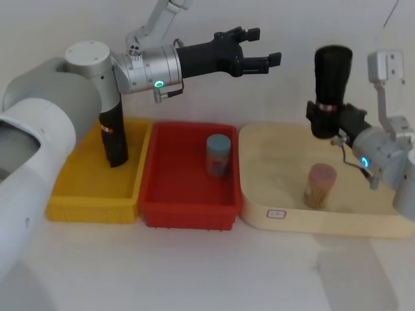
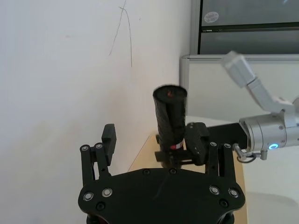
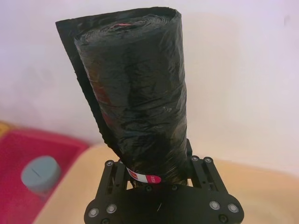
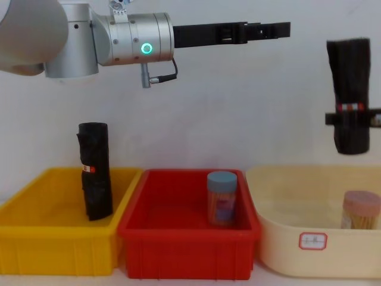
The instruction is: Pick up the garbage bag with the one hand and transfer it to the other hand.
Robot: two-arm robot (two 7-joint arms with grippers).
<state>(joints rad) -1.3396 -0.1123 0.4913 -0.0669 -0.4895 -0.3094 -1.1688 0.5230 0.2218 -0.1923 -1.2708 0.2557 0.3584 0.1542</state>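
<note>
Garbage bag (image 1: pixel 331 87) upright in the air above the back of the cream tray (image 1: pixel 272 214), clear of the tray floor; a narrow red-and-white band (image 3: pixel 145 178) circles it low down, right at the grip line. The other hand (image 1: pixel 322 121), on the blue-lit right arm, is clamped on the roll at that band, the roll's longer part rising above the fingers and a short end hanging below, as the chest view shows (image 4: pixel 350 95). The one hand (image 1: pixel 259 48), on the green-lit left arm, hangs high over the red bin (image 1: pixel 162 210), reaching toward the roll but well apart from it, fingers spread and holding nothing; from the left wrist the roll (image 2: pixel 170 121) stands beyond the spread fingers (image 2: pixel 109 140). In the yellow bin (image 1: pixel 78 207) a second black roll (image 1: pixel 113 136) with a small red-white tag stands tilted. A blue-lidded jar (image 1: pixel 218 155) stands in the red bin; a pink-lidded jar (image 1: pixel 320 184) in the cream tray.
</note>
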